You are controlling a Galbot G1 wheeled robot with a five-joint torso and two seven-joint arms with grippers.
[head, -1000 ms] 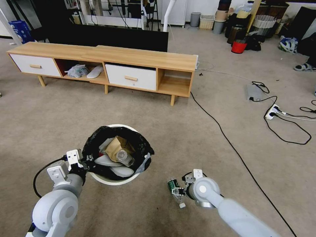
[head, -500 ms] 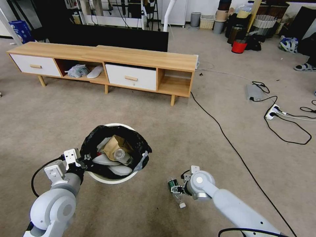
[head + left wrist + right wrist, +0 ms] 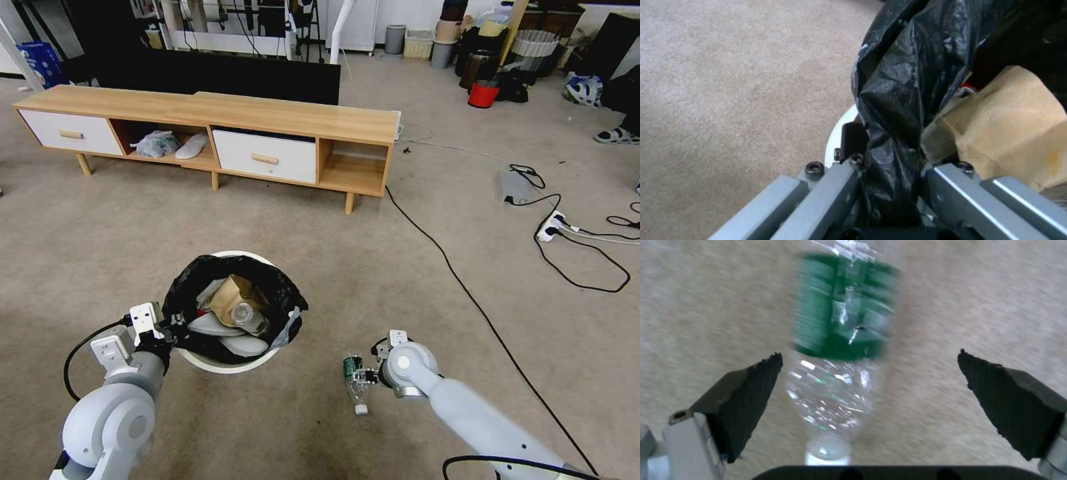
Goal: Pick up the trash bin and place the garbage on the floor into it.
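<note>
The trash bin (image 3: pixel 230 360) stands on the floor (image 3: pixel 373 260) at the robot's left; a bottle (image 3: pixel 354 383) lies to its right.

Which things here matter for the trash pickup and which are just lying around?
Part of the job:
trash bin, rim clamped by left pincer
green-labelled bottle on the floor, between the open right pincer

Just lying about:
wooden cabinet
black cable
red bucket
power strip

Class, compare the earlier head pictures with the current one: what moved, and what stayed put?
The right gripper edged forward over the green-labelled bottle, which turned slightly on the floor; its jaws stand open either side of it, not yet gripping. The left gripper stays clamped on the trash bin rim and black bag; the bin barely shifted.
</note>
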